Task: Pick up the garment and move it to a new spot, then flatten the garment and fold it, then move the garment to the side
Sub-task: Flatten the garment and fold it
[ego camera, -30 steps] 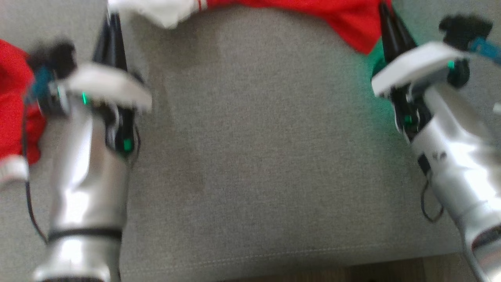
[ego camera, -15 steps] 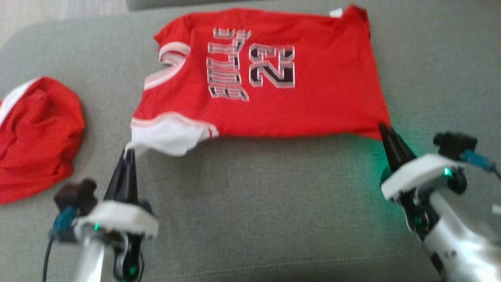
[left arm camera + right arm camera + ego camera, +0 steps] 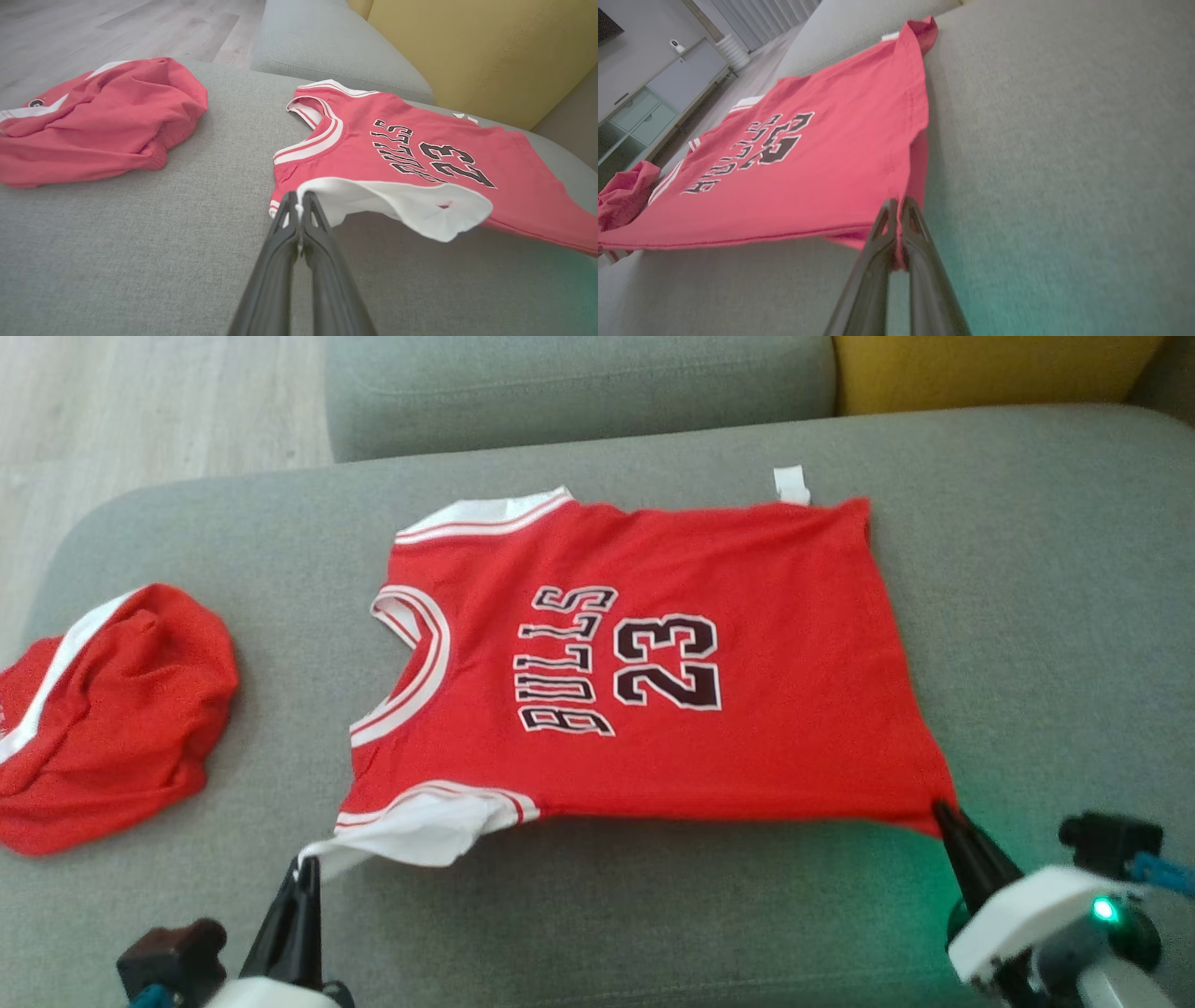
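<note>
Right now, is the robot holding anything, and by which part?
Yes, the red jersey. The left gripper pinches the white fabric at its near armhole, and the right gripper pinches the near corner of its bottom hem.

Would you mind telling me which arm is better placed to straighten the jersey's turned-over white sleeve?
Left, probably: the left gripper is shut on that sleeve of the jersey, while the right gripper pinches the hem corner at the other end.

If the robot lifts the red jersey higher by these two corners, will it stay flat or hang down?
Probably floppy: the red jersey has a white sleeve drooping from the left fingers. Likely light: a pinch at each near corner holds its edge up. It should drag over the grey cushion, not roll.
</note>
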{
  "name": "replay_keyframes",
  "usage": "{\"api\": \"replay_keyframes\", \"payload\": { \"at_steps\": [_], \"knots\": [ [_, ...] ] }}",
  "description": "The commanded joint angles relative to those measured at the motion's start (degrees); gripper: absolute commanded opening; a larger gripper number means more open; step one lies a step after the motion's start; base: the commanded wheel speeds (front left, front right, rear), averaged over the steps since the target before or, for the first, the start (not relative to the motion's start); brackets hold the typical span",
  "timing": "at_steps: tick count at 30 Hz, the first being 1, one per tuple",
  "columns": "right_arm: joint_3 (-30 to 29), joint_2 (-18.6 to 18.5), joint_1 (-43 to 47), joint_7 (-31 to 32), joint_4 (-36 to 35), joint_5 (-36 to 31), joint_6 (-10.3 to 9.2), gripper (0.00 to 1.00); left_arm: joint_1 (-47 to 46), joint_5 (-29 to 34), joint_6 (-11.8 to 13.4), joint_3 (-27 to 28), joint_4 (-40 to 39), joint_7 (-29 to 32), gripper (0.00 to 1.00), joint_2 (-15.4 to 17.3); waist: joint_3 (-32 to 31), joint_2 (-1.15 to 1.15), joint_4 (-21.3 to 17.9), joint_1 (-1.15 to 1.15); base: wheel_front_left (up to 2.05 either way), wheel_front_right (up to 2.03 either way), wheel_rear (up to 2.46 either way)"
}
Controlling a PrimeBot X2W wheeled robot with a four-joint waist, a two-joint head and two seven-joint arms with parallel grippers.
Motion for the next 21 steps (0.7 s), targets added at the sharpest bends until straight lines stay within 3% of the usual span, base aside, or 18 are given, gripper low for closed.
{"api": "replay_keyframes", "payload": {
  "at_steps": [1,11,21],
  "knots": [
    [-1.74,0.21,1.19,1.67,-4.19,-2.07,-0.05,0.0,-1.15,0.21,0.75,1.62,-3.19,0.67,0.0,0.52,-0.37,0.0,0.4,0.0,0.0,0.0,0.0],
    [-12.0,7.29,7.38,13.69,-16.24,-11.2,-0.05,0.0,-2.87,0.17,0.17,0.1,-4.07,3.91,0.0,1.6,0.8,0.0,0.99,0.0,0.0,0.0,0.0],
    [-13.79,9.52,1.08,17.65,-15.53,-13.46,-0.05,0.0,-15.61,-0.24,-2.53,-0.28,3.7,3.99,0.0,3.97,5.87,0.0,0.07,0.0,0.0,0.0,0.0]
  ]
}}
